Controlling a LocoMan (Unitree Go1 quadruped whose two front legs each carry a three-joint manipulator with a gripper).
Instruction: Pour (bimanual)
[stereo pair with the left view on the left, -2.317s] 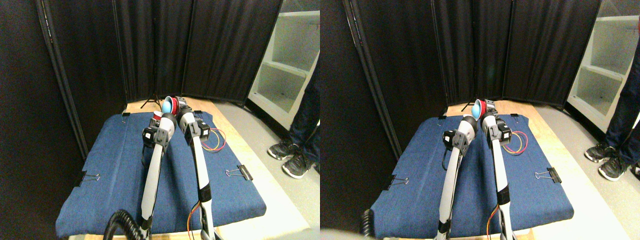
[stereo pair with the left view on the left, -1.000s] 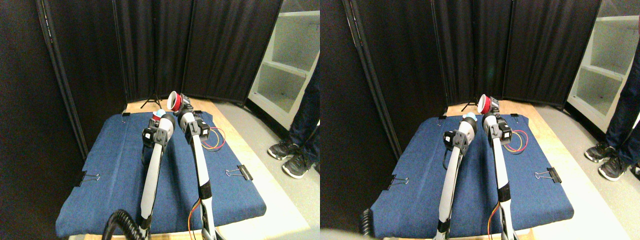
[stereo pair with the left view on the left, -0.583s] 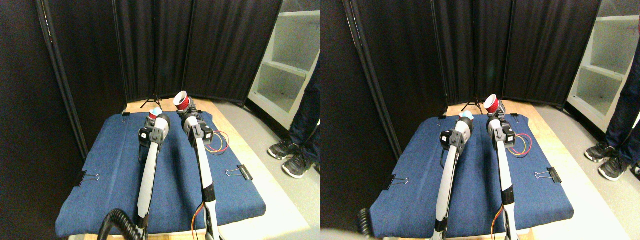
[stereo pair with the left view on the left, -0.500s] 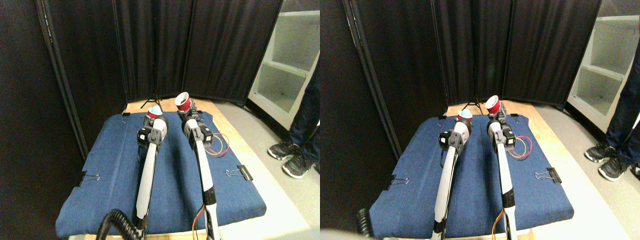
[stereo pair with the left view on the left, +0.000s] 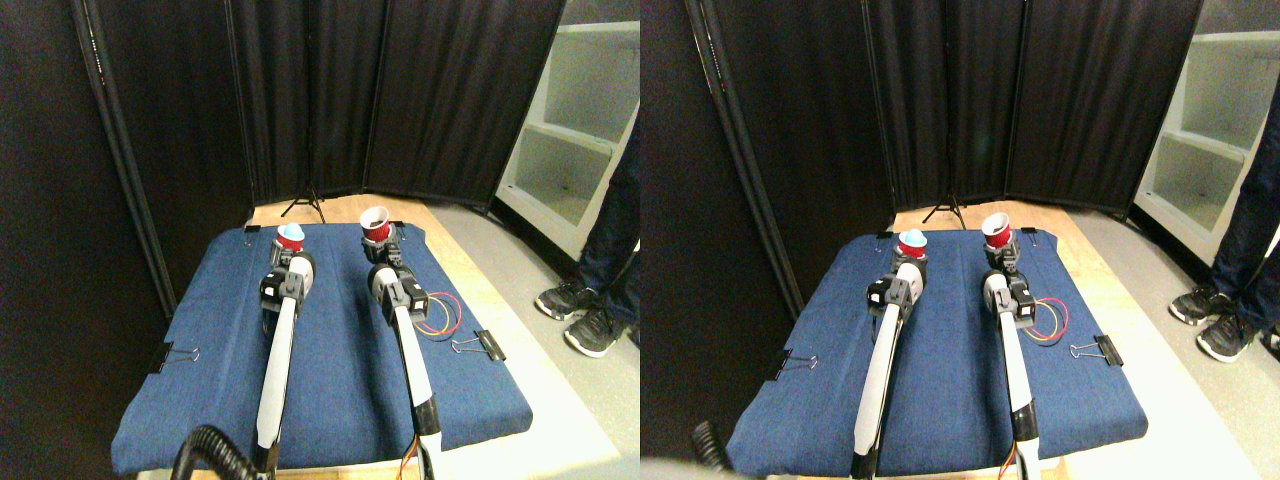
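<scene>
1. The left gripper (stereo pair with the left view on the left: 289, 256) carries a red cup (stereo pair with the left view on the left: 290, 240) with a blue ball (stereo pair with the left view on the left: 291, 231) sitting in its mouth. The cup stands directly above and beyond the gripper at the far left part of the blue cloth (stereo pair with the left view on the left: 220, 330). The jaws hide behind the wrist, so I cannot tell how they close, though the cup sits as if clamped.

2. The right gripper (stereo pair with the left view on the left: 381, 252) carries the second red cup (stereo pair with the left view on the left: 376, 225) — this one looks empty, its pale interior showing. Again the jaws are too small to read.

3. The relation that matters: the two cups are well apart, side by side across the cloth, at much the same depth. The empty cup lies to the right of the ball cup, and each arm is nearest its own cup.

4. Both cups have their long axis close to upright, mouths up. The right one leans slightly toward the camera.

5. My judgement — the ball already rests in the left cup, so the pour looks done, and the coming move is likely setting both cups down on the cloth, keeping their axes vertical.
</scene>
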